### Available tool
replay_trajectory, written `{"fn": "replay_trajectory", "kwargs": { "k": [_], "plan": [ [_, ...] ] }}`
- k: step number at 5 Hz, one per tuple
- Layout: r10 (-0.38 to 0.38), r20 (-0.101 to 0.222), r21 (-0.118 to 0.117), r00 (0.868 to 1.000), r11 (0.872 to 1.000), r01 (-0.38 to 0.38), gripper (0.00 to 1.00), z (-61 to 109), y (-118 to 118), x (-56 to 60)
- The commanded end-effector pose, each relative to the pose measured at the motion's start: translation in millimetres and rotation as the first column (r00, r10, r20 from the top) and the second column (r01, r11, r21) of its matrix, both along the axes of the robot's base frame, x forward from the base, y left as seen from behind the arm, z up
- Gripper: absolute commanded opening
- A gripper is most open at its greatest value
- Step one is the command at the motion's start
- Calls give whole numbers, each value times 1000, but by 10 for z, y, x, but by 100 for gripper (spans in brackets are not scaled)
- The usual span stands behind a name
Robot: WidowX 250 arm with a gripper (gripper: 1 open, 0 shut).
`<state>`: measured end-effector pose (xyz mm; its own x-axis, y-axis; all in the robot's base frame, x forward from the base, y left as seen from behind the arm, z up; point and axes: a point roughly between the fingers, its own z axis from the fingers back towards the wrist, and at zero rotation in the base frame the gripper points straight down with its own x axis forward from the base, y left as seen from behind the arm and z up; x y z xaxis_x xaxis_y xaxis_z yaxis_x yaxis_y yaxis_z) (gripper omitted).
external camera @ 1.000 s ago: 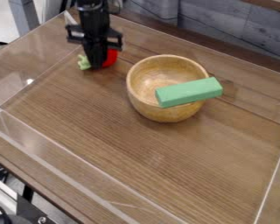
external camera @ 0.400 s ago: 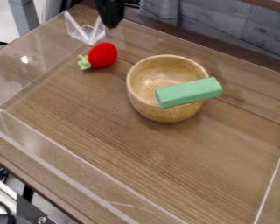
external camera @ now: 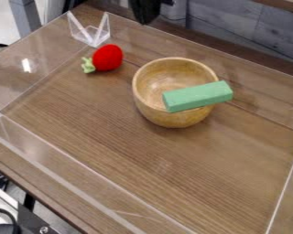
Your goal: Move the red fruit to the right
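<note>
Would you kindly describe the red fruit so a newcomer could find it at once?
Start at the wooden bowl in the middle of the table. Just to its upper left lies the red fruit, small and round. Its light-green leafy tuft distinguishes it from the green block resting across the bowl.

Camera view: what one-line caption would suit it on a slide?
Red fruit lies on the wooden table left of a wooden bowl holding a green block; end effector hangs above.

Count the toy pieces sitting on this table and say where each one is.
2. The red fruit lies on the wood at the far left, beside the wooden bowl. The green block rests across the bowl's right rim. Nothing seems hidden.
</note>
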<state>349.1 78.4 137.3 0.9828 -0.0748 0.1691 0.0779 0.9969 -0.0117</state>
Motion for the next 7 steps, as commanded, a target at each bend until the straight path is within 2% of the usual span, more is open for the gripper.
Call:
{"fn": "replay_trajectory", "kwargs": {
  "k": [1, 3, 4, 5, 7],
  "plan": [
    [-26, 46, 37, 999, 999, 25, 100, 32, 198, -15],
    [39, 16, 73, 999, 997, -40, 100, 100, 550, 46],
    [57, 4, 94, 998, 994, -57, 100, -122, 638, 44],
    [60, -17, 107, 998, 993, -58, 100, -357, 596, 12],
    [87, -68, 125, 994, 989, -78, 100, -819, 862, 90]
  ]
}}
